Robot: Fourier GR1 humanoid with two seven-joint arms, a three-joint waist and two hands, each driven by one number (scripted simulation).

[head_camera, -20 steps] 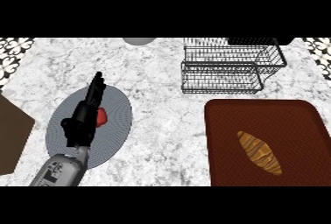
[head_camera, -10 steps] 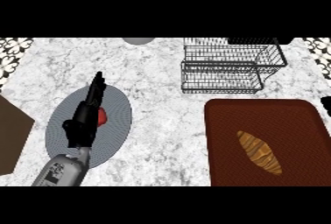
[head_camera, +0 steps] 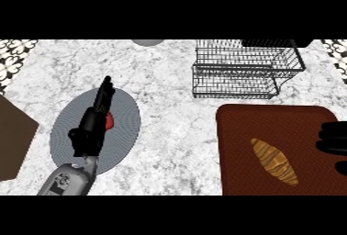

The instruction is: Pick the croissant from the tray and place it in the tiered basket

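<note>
At about four o'clock on the desk (head_camera: 176,124), the croissant (head_camera: 274,161) lies slantwise on the dark brown tray (head_camera: 234,151), untouched. The right hand (head_camera: 333,143) shows only as dark fingers at the three o'clock edge, already over the tray's right side; whether they are spread or curled, I cannot tell. The left hand (head_camera: 93,125) rests with straight fingers pressed together over a grey plate (head_camera: 124,137) at nine o'clock, beside something small and red (head_camera: 108,120). The wire tiered basket (head_camera: 245,69) stands at one o'clock, beyond the tray. The step in hand looks like the reach: the right hand should come over the croissant's middle, close the fingers across its narrow width, and lift straight up before travelling towards the basket.
</note>
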